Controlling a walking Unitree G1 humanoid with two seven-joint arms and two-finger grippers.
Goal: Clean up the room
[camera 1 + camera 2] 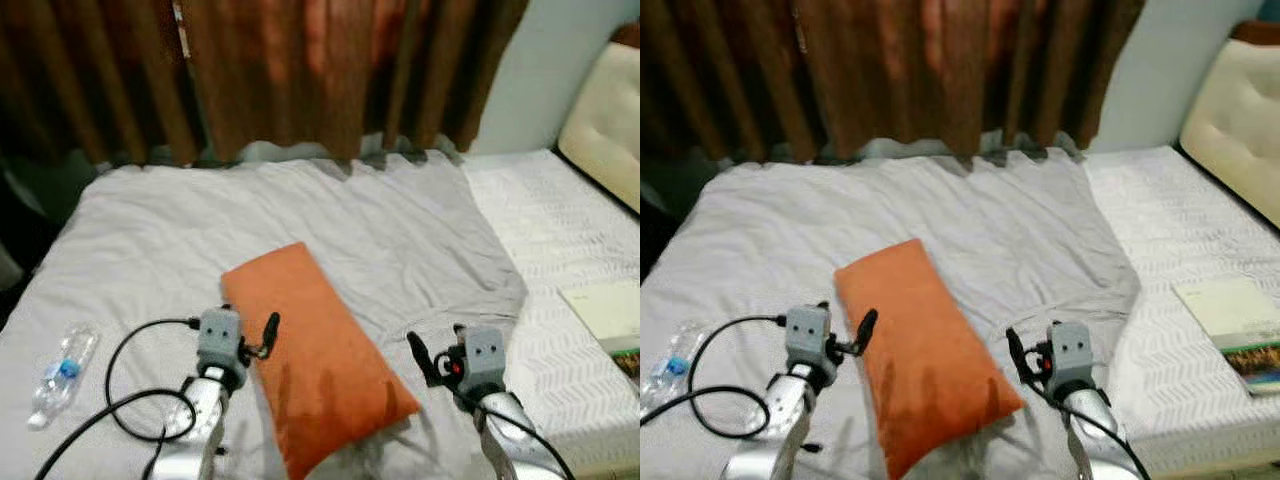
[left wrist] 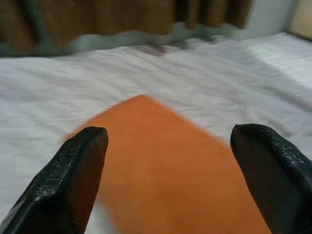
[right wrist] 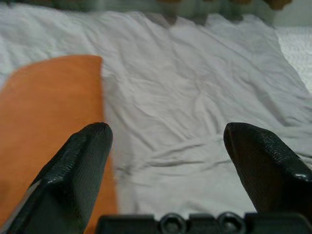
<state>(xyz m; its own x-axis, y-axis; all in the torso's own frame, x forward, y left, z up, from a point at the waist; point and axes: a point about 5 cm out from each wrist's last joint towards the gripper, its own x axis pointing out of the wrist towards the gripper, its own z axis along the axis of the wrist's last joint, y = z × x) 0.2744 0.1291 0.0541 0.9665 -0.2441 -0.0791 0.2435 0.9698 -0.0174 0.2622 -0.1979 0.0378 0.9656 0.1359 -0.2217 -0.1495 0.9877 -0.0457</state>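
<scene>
Lying slantwise on the grey blanket (image 1: pixel 300 215) of the bed, the orange pillow (image 1: pixel 315 350) sits between the left gripper (image 2: pixel 168 170) and right gripper (image 3: pixel 168 165), both with fingers spread wide; a water bottle (image 1: pixel 62 373) lies near the left edge

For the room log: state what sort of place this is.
Most likely a bedroom. A wide bed under a grey sheet holds an orange pillow, a padded cream headboard stands at the right, and brown curtains hang behind.
</scene>
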